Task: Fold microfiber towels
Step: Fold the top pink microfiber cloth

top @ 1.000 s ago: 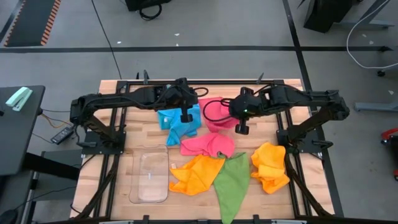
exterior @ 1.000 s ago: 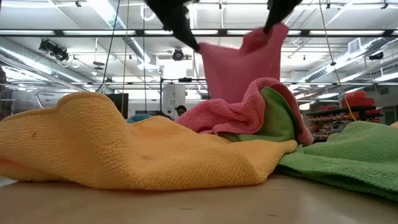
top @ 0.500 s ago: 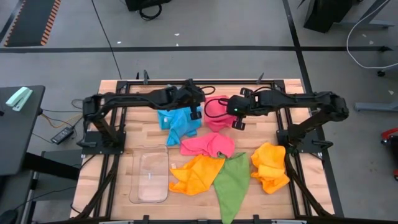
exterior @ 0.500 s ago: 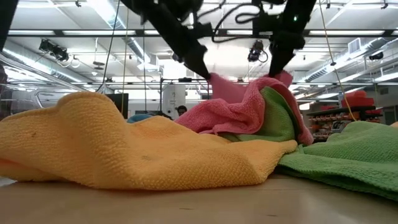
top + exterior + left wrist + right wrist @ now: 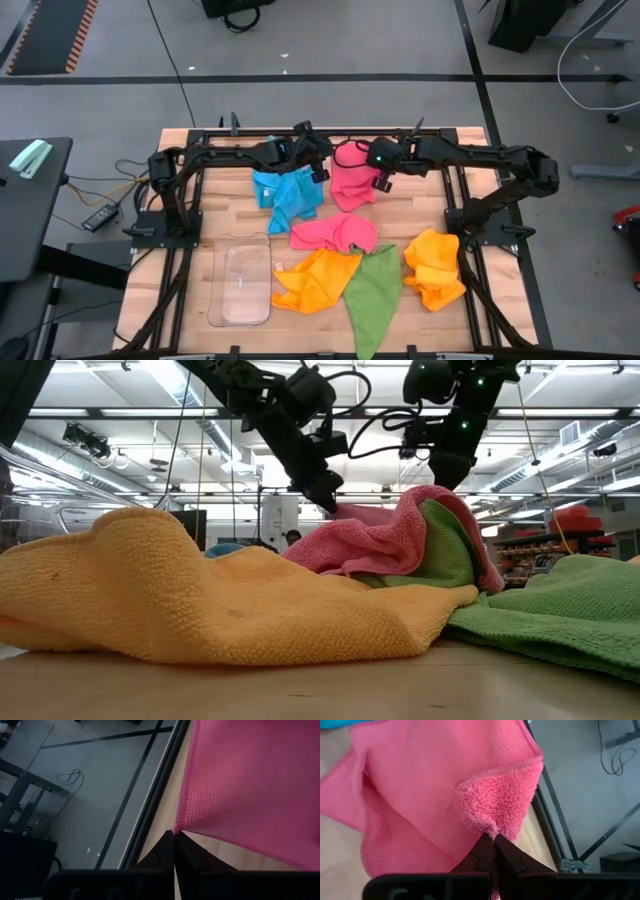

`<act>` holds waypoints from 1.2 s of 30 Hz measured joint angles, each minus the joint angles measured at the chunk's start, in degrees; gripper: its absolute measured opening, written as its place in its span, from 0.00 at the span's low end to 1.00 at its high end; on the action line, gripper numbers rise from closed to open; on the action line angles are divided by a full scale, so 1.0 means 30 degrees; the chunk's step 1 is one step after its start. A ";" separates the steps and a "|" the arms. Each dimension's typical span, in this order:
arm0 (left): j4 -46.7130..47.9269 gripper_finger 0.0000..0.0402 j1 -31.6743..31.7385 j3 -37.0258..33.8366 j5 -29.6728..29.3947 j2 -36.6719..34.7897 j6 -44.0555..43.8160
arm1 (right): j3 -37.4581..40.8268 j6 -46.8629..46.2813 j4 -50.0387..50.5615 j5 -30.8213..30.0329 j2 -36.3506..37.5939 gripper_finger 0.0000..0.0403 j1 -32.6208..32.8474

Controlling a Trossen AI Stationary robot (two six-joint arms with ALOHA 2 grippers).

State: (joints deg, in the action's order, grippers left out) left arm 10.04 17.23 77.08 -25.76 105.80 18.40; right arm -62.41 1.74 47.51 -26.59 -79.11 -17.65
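Observation:
A pink towel (image 5: 352, 188) is stretched between my two grippers at the far middle of the table. My left gripper (image 5: 322, 170) is shut on its left far corner. My right gripper (image 5: 381, 180) is shut on its right far corner. A sky blue towel (image 5: 290, 195) lies crumpled to the left of it. In front lie a second pink towel (image 5: 335, 232), an orange one (image 5: 310, 280), a green one (image 5: 375, 290) and a yellow-orange one (image 5: 433, 265). In the low view both grippers stand behind the pile. My left gripper pinches the pink towel's corner (image 5: 178, 826) between its two shut fingers, coming slanting down from the table's left. The cloth spreads away from the fingers over the wood. My right gripper pinches the opposite corner (image 5: 487, 827) between its shut fingers, slanting down from the right. That corner is turned over and shows its fluffy side; the rest lies rumpled on the table.
A clear plastic tray (image 5: 243, 285) sits at the near left. The dark frame rail (image 5: 330, 135) and a black cable run along the far edge just behind the grippers. Bare wood (image 5: 235, 215) shows left of the blue towel.
Both grippers have come down and gone toward the table's far edge, staying shut on the pink towel. The towel hung high between them a second ago; it has sunk behind the pile, and its body has come down onto the table.

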 joint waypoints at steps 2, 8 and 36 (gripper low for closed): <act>0.0053 0.01 -0.0049 0.0000 0.0016 0.0020 0.0026 | 0.0000 0.0055 -0.0122 0.0328 0.0000 0.02 -0.0138; 0.0019 0.02 -0.0063 0.0000 0.0985 0.0020 -0.0558 | 0.0022 0.0510 -0.0845 0.0641 0.0000 0.02 -0.0299; 0.0455 0.01 -0.0363 0.0000 0.1357 0.0020 -0.0929 | 0.0016 0.1042 -0.1966 0.3759 -0.0001 0.27 -0.0270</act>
State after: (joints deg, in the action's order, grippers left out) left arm 11.40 16.14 77.08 -21.69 105.86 15.61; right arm -62.37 4.86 41.61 -15.31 -79.11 -18.46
